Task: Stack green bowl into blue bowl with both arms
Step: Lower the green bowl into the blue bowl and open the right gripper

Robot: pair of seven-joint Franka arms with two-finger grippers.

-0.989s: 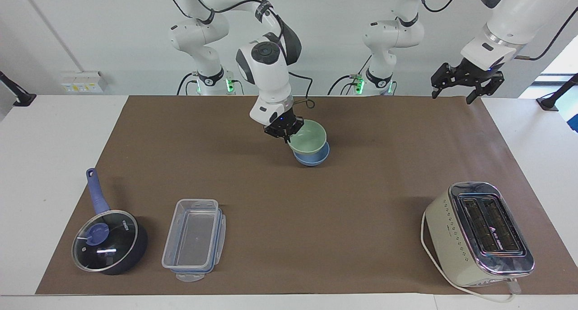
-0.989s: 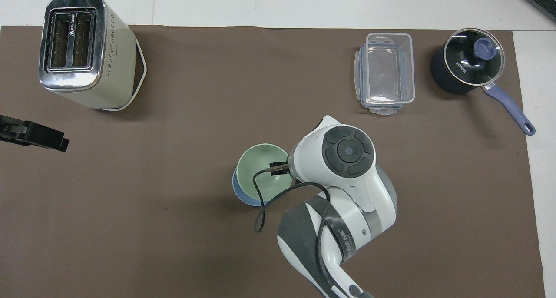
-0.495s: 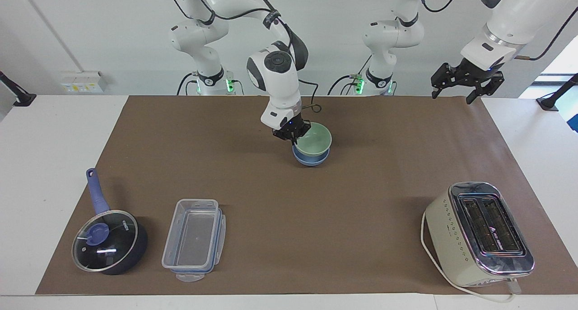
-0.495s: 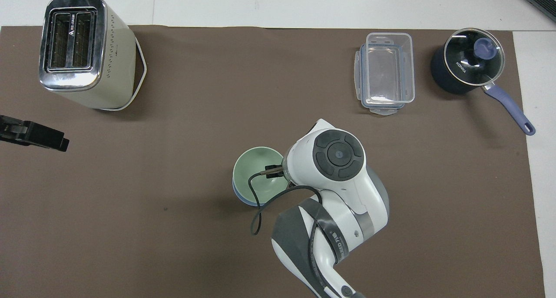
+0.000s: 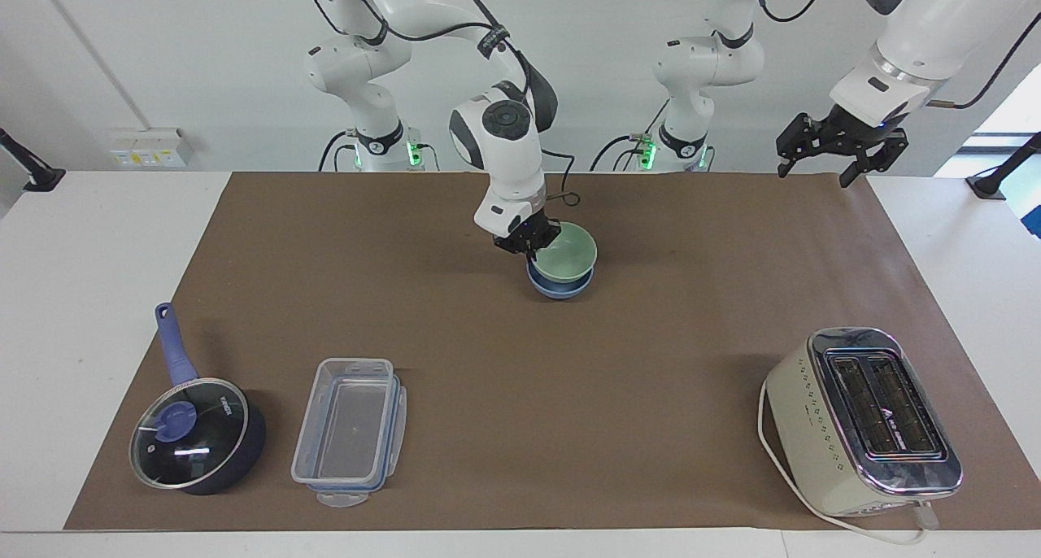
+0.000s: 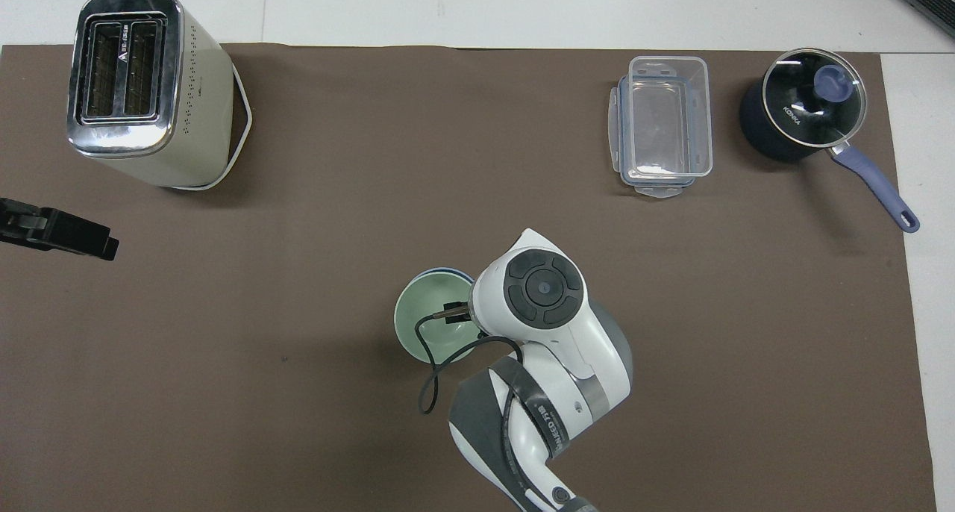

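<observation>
right gripper [image 5: 533,247]: down at the middle of the brown mat [image 5: 488,355], fingers pinched together on the rim of the green bowl [image 5: 565,253] — on the edge toward the right arm's end of the table.
green bowl: sitting in the blue bowl [image 5: 559,285], tilted a little, its rim higher than the blue one; whether it is fully seated i cannot tell.
blue bowl: on the mat, mid-table; from overhead only a thin blue sliver [image 6: 440,272] peeks past the green bowl [image 6: 425,322].
left gripper [image 5: 842,147]: raised over the mat's corner at the left arm's end, fingers spread wide, holding nothing — this arm waits.
toaster [image 5: 866,420]: at the left arm's end, farther from the robots than the bowls.
clear container [image 5: 350,432]: toward the right arm's end, farther from the robots than the bowls.
saucepan [image 5: 195,432]: just beside the container, glass lid on, handle pointing toward the robots.
</observation>
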